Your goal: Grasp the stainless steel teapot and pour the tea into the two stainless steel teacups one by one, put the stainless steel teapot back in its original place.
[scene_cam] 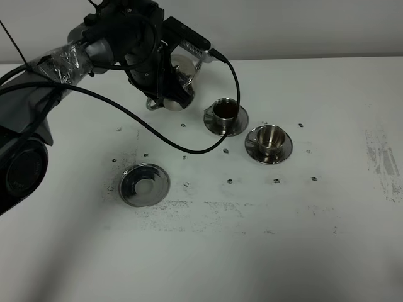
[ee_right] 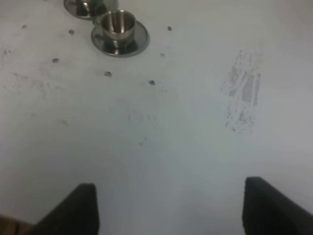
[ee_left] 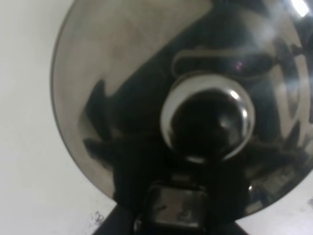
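In the exterior high view, the stainless steel teapot (scene_cam: 184, 66) is found at about 11 o'clock from the table's middle. It is largely covered by the left arm, so only part of its shiny body is seen. Whether its base rests on the table (scene_cam: 264, 251) or hangs above it cannot be told. In the left wrist view, the domed lid (ee_left: 122, 73) and its round knob (ee_left: 208, 122) fill the frame. The left gripper (ee_left: 176, 215) is seen drawn together and clamped on the teapot at the lid's edge. The round steel coaster (scene_cam: 145, 184) lies bare at about 8 o'clock, well apart from the teapot. The nearer teacup (scene_cam: 225, 112) stands on its saucer (scene_cam: 239, 126) at about 4 o'clock from the teapot, and dark tea (scene_cam: 225, 110) is seen inside it. The second teacup (scene_cam: 269, 139) is set on its own saucer (scene_cam: 280, 151) at about 4 o'clock from the first, just beside it. No liquid is seen in it. A black cable (scene_cam: 189, 151) is draped over the table between the arm and the cups. In the right wrist view, the right gripper (ee_right: 168, 205) is held above bare table with its two dark fingers (ee_right: 83, 210) spread wide apart. Nothing is held between them.
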